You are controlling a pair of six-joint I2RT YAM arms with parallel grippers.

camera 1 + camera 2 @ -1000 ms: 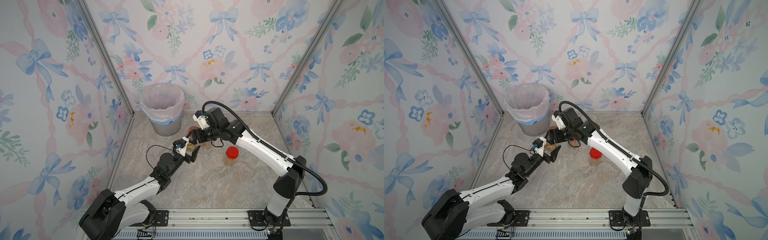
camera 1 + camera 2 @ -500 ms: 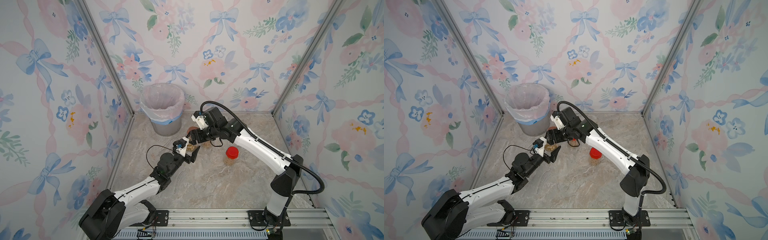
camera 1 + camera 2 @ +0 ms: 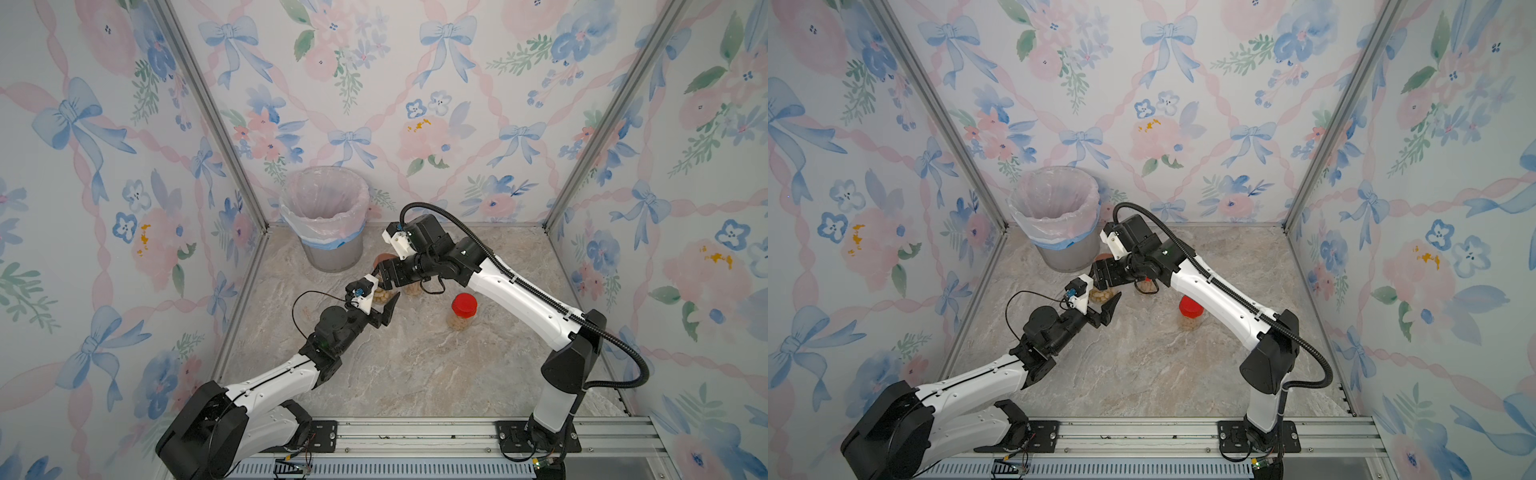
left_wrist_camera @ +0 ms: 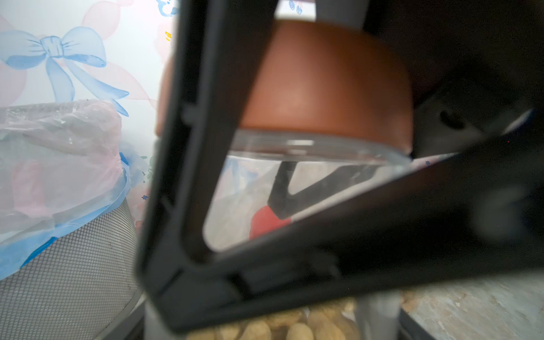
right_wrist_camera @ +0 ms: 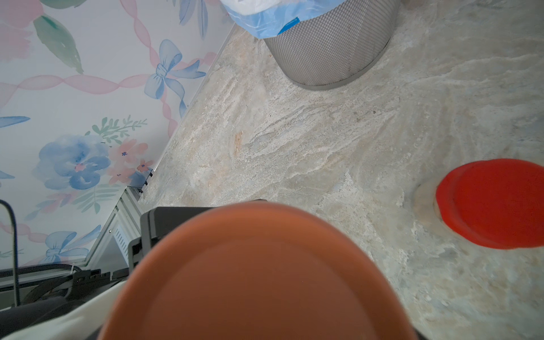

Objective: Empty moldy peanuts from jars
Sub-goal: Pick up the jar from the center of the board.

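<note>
moldy peanuts still capped as the right arm edges round

moldy peanuts (image 4: pixel 294 329) lie as a pale, knobbly heap in the bottom of the wide jar (image 4: pixel 318 148). the jar is upright near the bin (image 3: pixel 332 255); whether it rests on the marbled floor (image 3: pixel 415 353) cannot be told. over the last second little has shifted: the right arm's elbow has swung slightly toward the bin side, and the brown lid (image 5: pixel 259 279) is still seated. that reads as a twist under way, with nothing poured from this jar yet. the left gripper (image 3: pixel 1101 297) brackets the clear, smooth body, jaws apparently pressed on it. the right gripper (image 3: pixel 382 271) sits over the matte, rounded lid and seems to pinch it, though its fingers are hidden. a red-lidded jar (image 3: pixel 462 309) stands well apart, capped. the bin is grey mesh under a crinkled pinkish liner (image 3: pixel 324 199).
</note>
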